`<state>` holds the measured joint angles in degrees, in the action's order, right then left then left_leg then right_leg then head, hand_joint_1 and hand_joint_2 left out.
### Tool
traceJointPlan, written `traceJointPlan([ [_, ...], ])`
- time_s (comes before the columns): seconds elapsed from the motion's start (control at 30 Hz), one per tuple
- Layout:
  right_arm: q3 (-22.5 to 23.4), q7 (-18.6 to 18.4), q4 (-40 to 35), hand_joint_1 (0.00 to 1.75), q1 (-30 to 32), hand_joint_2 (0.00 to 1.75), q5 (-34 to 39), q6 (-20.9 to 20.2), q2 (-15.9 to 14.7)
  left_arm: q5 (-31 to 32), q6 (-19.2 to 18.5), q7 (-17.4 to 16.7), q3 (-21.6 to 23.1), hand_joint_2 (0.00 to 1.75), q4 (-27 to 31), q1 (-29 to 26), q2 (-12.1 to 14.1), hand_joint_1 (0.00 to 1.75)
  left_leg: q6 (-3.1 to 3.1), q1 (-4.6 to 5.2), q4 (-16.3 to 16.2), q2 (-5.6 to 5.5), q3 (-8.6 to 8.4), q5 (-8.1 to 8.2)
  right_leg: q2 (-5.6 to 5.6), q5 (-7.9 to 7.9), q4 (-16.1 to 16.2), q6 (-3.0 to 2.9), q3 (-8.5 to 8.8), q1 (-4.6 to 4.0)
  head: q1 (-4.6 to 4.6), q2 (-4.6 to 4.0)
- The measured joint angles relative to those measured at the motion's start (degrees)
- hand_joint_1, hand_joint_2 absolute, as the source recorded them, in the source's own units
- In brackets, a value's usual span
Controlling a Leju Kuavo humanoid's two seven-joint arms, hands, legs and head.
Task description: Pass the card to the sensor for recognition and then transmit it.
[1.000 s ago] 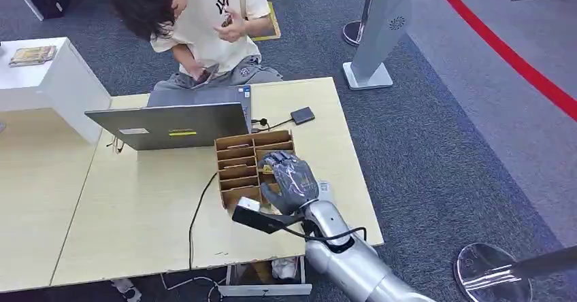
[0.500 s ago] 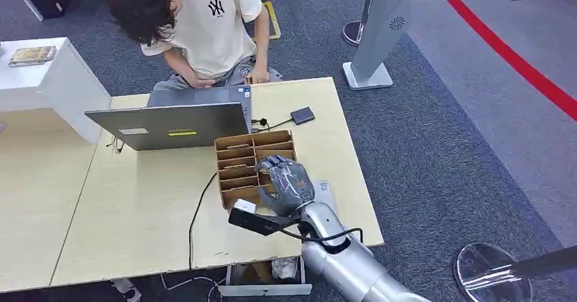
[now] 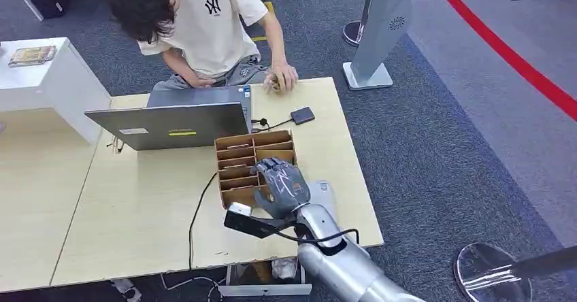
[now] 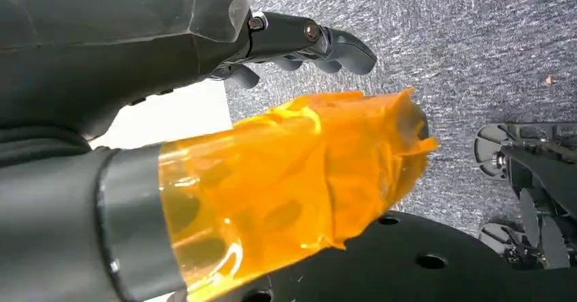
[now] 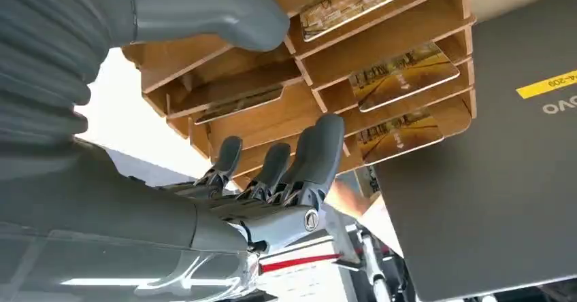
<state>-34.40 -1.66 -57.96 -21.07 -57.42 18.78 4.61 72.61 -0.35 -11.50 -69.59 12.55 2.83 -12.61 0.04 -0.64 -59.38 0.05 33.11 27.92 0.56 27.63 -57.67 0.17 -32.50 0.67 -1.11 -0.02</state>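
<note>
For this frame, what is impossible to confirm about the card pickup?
- Head view: the right hand covers the cardboard rack slots beneath it; contact with a card is hidden.
- Right wrist view: cards sit in slots, print too small to read.
- Head view: the small black box is too small to identify.

The left hand (image 4: 204,64), its thumb wrapped in orange tape (image 4: 292,173), hangs open above grey carpet (image 4: 476,37).
</note>
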Motion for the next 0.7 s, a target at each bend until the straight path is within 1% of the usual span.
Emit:
traceJointPlan([
  [0.03,0.0,0.0,0.1,0.7,0.0,1.75,0.0,0.0,0.1,0.1,0.0,0.0,0.0,0.0,0.0,0.0,0.0,0.0,0.0,0.0,0.0,0.0,0.0,0.0,0.0,0.0,0.0,0.0,0.0,0.0,0.0,0.0],
  [0.1,0.0,-0.2,0.5,0.75,-0.1,1.75,-0.1,0.0,0.2,0.2,0.0,0.0,0.0,0.0,0.0,0.0,0.0,0.0,0.0,0.0,0.0,0.0,0.0,0.0,0.0,0.0,0.0,0.0,0.0,0.0,0.0,0.0],
  [0.27,0.0,-0.8,1.5,0.73,-0.9,1.75,-0.6,0.0,0.2,0.4,-0.1,0.0,0.0,0.0,0.0,0.0,0.0,0.0,0.0,0.0,0.0,0.0,0.0,0.0,0.0,0.0,0.0,0.0,0.0,0.0,0.0,0.0],
  [0.37,0.1,-1.2,2.2,0.77,-1.6,1.75,-0.8,0.0,0.2,0.5,-0.2,0.0,0.0,0.0,0.0,0.0,0.0,0.0,0.0,0.0,0.0,0.0,0.0,-0.01,0.0,0.0,0.0,0.0,0.0,0.0,0.0,0.0],
  [0.4,0.2,-1.2,2.4,0.82,-1.8,1.75,-0.9,0.1,0.2,0.5,-0.2,0.0,0.0,0.0,0.0,0.0,0.0,0.0,0.0,0.0,0.0,0.0,0.0,-0.01,0.0,-0.01,0.0,0.0,0.0,0.0,0.0,0.0],
  [0.7,0.7,-1.6,5.1,0.8,-3.8,1.75,-1.4,0.3,0.2,0.8,-0.3,0.0,0.0,0.0,0.0,0.0,0.1,0.0,0.0,0.0,0.0,0.0,-0.01,-0.01,-0.01,0.0,0.0,0.0,0.0,0.0,0.0,0.0],
])
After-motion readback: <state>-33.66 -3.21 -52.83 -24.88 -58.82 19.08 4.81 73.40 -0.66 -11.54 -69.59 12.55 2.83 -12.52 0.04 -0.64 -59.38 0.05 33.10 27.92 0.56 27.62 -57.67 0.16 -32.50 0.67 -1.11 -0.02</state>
